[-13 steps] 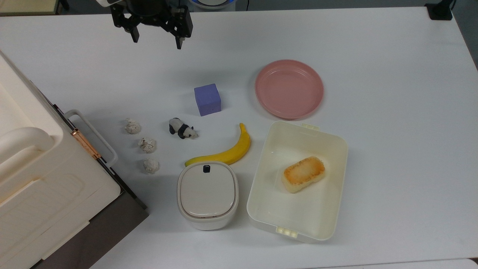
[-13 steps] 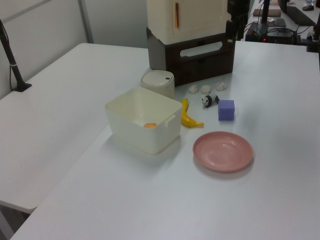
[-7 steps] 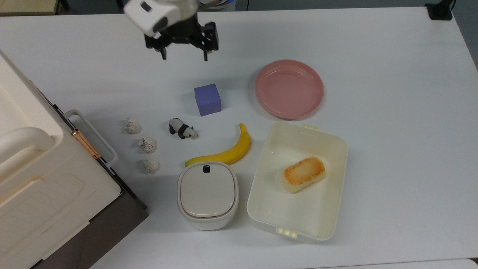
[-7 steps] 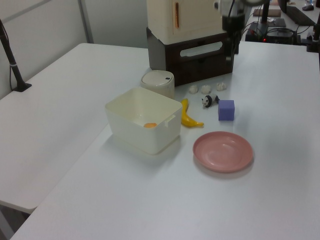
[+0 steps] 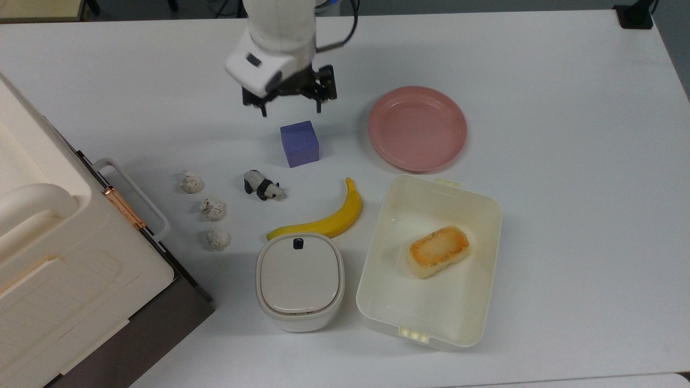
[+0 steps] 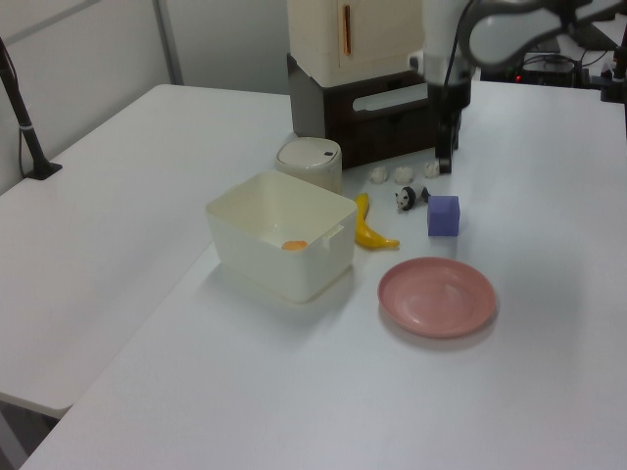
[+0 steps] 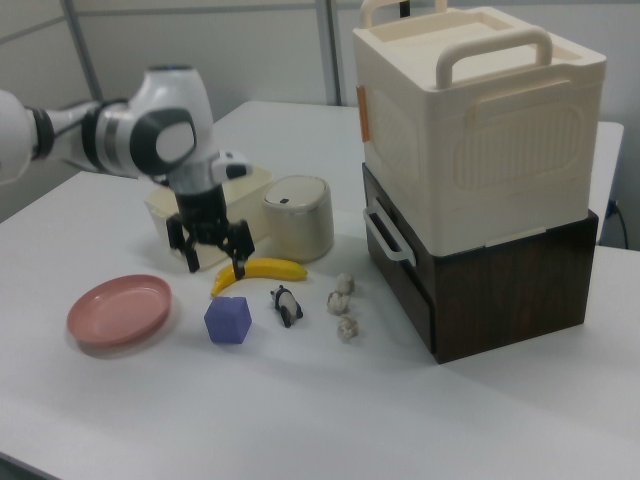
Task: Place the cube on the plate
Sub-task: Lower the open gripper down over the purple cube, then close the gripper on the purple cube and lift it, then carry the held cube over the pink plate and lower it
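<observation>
Hand [image 5: 291,109] moved nearer cube [image 5: 299,143], plate [image 5: 418,128] bare

Cube and plate on the white counter [image 6: 147,196]

The purple cube [image 6: 443,215] sits near the pink plate [image 6: 437,297], not touching it. A toy panda [image 6: 407,198] is just beside the cube. A yellow banana [image 6: 369,227] lies next to a cream box [image 6: 280,235]. The pincer [image 6: 444,164] hangs above, behind the cube.

white tables [image 6: 108,196] pushed together, grey partition wall [image 7: 200,60] behind.
</observation>
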{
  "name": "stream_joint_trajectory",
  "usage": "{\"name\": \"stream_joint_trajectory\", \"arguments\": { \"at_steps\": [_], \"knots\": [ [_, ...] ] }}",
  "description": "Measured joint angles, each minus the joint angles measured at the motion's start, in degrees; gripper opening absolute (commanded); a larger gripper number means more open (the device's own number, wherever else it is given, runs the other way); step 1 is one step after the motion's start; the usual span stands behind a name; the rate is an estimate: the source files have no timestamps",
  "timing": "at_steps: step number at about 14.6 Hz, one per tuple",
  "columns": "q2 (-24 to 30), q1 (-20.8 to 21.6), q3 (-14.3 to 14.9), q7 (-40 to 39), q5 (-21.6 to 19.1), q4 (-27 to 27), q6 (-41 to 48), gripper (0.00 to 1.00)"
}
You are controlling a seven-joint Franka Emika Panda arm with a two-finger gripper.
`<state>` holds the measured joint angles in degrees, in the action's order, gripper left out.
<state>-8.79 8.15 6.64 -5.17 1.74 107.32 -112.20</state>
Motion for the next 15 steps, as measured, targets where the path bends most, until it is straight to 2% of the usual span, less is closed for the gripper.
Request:
{"name": "stream_joint_trajectory", "arguments": {
  "at_steps": [5, 7, 8, 9, 10, 11, 15],
  "knots": [
    [-6.93, 1.65, -0.01, -1.72, 0.2, 1.7, -5.97, 1.0],
    [-9.52, 1.66, 0.0, -2.11, 1.38, 1.7, -8.12, 0.75],
    [-10.16, 1.66, 0.01, -2.15, 1.9, 1.7, -8.66, 0.57],
    [-10.58, 1.66, 0.01, -2.17, 2.39, 1.69, -9.01, 0.32],
    [-10.72, 1.66, 0.01, -2.2, 2.7, 1.68, -9.06, 0.15],
    [-10.69, 1.7, 0.01, -2.26, 2.81, 1.61, -9.05, 0.05],
    [-9.34, 3.47, -0.04, -2.19, 2.5, 0.42, -6.07, 0.04]
  ]
}}
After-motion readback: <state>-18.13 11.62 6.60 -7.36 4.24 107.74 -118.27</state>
